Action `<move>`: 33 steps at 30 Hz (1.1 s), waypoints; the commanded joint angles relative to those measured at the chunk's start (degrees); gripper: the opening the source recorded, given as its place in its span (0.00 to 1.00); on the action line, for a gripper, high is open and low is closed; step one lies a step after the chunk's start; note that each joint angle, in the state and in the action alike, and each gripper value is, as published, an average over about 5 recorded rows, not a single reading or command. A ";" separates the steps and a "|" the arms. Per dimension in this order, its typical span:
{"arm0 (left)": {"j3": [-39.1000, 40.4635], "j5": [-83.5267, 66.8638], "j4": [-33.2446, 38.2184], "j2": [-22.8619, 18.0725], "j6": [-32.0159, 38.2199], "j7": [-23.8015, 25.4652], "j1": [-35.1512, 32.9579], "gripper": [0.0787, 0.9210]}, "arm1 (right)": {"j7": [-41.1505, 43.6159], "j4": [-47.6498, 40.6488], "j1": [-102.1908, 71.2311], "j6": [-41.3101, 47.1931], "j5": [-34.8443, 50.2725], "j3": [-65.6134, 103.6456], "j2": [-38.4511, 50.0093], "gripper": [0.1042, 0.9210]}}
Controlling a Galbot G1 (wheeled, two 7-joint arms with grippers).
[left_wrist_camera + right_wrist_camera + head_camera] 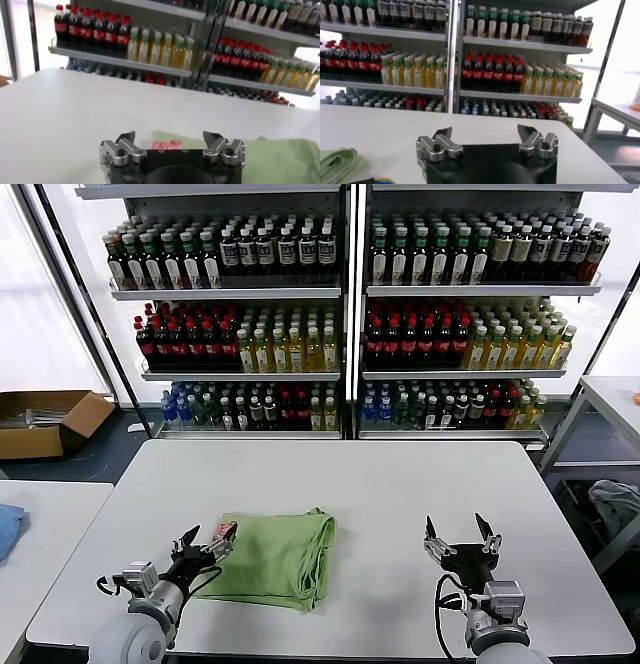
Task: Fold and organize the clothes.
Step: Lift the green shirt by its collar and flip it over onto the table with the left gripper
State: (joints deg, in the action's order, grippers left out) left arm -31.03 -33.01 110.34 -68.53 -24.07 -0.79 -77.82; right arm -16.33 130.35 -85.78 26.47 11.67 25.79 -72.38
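Note:
The light green polo shirt (pixel 272 556) lies folded into a compact rectangle on the white table (pixel 360 484), left of centre near the front edge. Its red-and-white print (pixel 224 532) shows at the left corner. My left gripper (pixel 203 545) is open and empty, right at that printed corner. In the left wrist view the shirt (pixel 280 157) and its print (pixel 166 145) lie just beyond the open left gripper (pixel 171 138). My right gripper (pixel 461 534) is open and empty, hovering over bare table to the shirt's right. In the right wrist view the right gripper (pixel 485 133) points at the shelves, with the shirt's edge (pixel 337 162) at the side.
Shelves of bottled drinks (pixel 350 314) stand behind the table. A cardboard box (pixel 45 419) sits on the floor at the left. A second table (pixel 40 534) with a blue cloth (pixel 8 526) adjoins on the left. Another table (pixel 610 399) stands far right.

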 commanded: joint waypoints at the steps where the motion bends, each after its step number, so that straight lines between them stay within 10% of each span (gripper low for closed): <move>1: 0.01 1.25 -2.72 0.16 -0.12 1.39 -0.56 0.88 | 0.04 0.11 -0.29 -0.19 -0.23 -0.03 -0.18 0.88; 14: 0.71 3.41 -3.90 -0.24 -0.53 2.75 -0.85 0.85 | 0.14 0.79 -0.83 -0.25 -0.32 0.15 0.01 0.88; 33: -0.69 6.48 -3.39 -1.31 1.07 5.42 -1.38 0.21 | -0.21 1.12 0.28 0.38 0.53 0.85 1.40 0.88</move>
State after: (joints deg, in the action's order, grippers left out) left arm -30.41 -28.10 106.49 -70.26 -23.81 3.07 -78.99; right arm -16.41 131.70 -85.92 26.76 12.10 26.63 -71.06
